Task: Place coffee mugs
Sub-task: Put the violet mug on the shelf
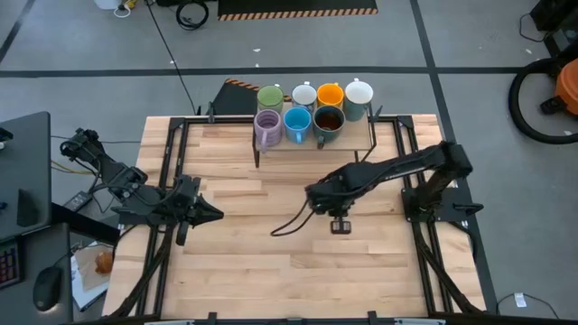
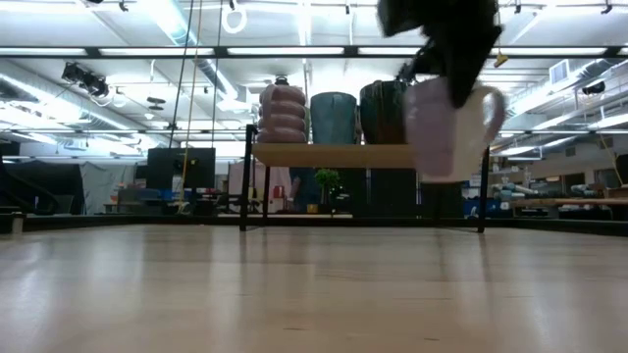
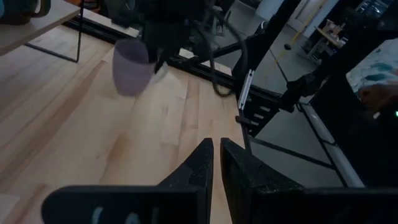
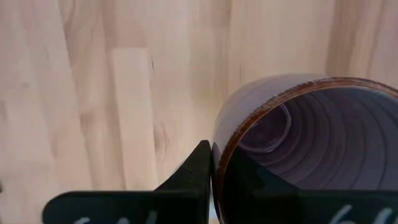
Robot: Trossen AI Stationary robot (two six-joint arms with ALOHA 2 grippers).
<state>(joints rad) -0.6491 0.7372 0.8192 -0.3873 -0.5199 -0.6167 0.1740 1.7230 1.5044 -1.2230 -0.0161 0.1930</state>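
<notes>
Seven mugs sit on the shelf at the table's far edge; an eighth, light purple mug, hangs in the air. From the left: left gripper waits with fingers pinched together, empty, high over the table. Right gripper clamps the mug's rim, mouth up. The shelf lies beyond it, so the right arm is plainly nearer.

Grey concrete floor; ceiling strip lights; desk alongside.
</notes>
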